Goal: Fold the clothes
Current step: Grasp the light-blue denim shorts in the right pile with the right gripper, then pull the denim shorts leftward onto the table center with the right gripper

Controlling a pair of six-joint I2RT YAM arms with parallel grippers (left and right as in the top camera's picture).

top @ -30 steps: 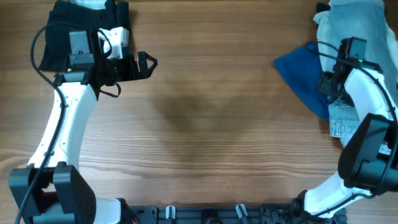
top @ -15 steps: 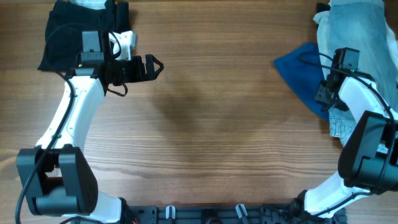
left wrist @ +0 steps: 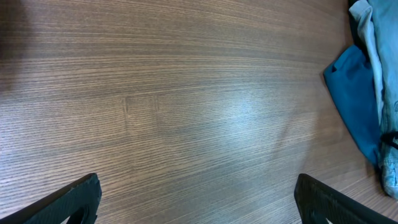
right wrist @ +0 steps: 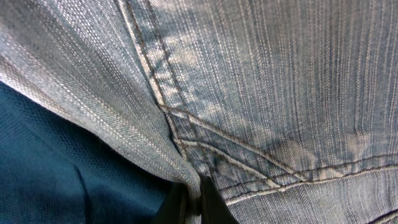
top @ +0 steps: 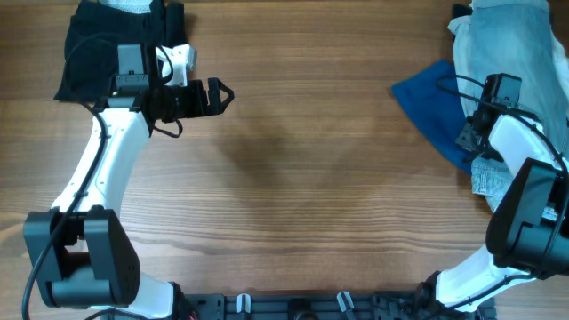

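A heap of clothes lies at the table's right edge: pale denim shorts (top: 511, 53) on top of a navy-blue shirt (top: 431, 102). My right gripper (top: 469, 138) is down at the heap's left side. In the right wrist view the right gripper (right wrist: 194, 202) is shut on a fold of the denim shorts (right wrist: 261, 93) at their stitched edge, with the blue shirt (right wrist: 62, 162) underneath. My left gripper (top: 218, 93) hovers open over bare wood at the upper left, far from the heap. In its own view the fingertips (left wrist: 68, 199) stand wide apart around nothing.
A black garment (top: 89, 53) lies at the far left corner behind the left arm, with a white piece (top: 133, 4) at its top edge. The left wrist view shows the shirt (left wrist: 354, 93) and shorts (left wrist: 379, 62) at its right border across the wooden table (top: 302, 178).
My right gripper has closed on the edge of the denim shorts. The left arm swung a little to the right early on and has held still since, still open.
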